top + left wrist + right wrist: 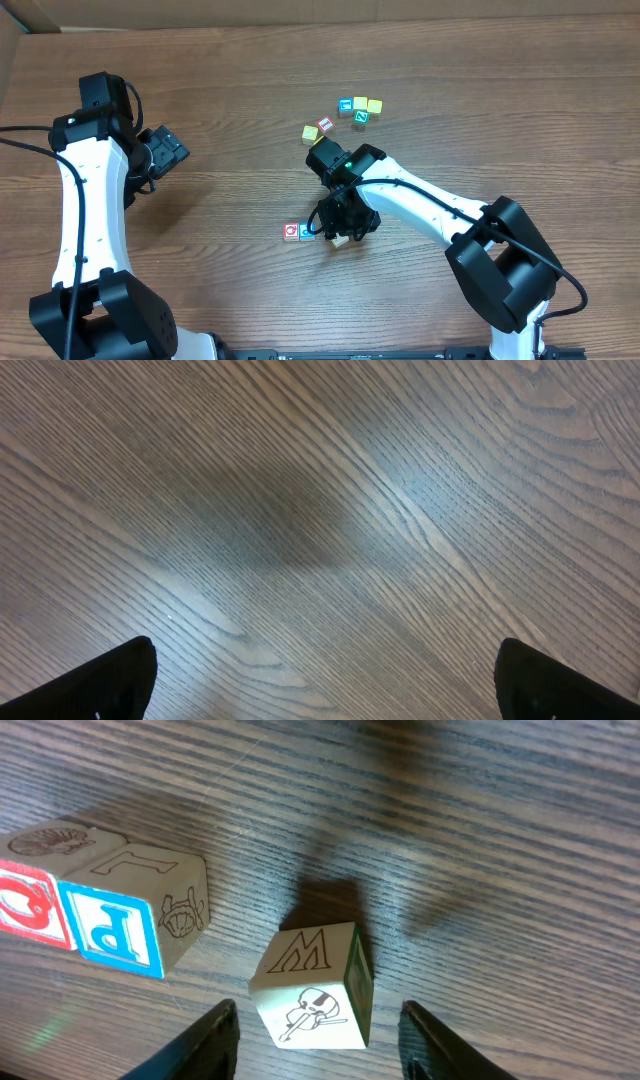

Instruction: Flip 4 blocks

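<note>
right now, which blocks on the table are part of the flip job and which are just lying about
For the job: red Q block, blue P block, pale block, green block.
Lying about: four yellow cubes, other blue cube, other red cube.

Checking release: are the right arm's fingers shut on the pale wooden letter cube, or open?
Open. In the right wrist view the fingers stand either side of the pale wooden letter cube, with table visible in both gaps.
</note>
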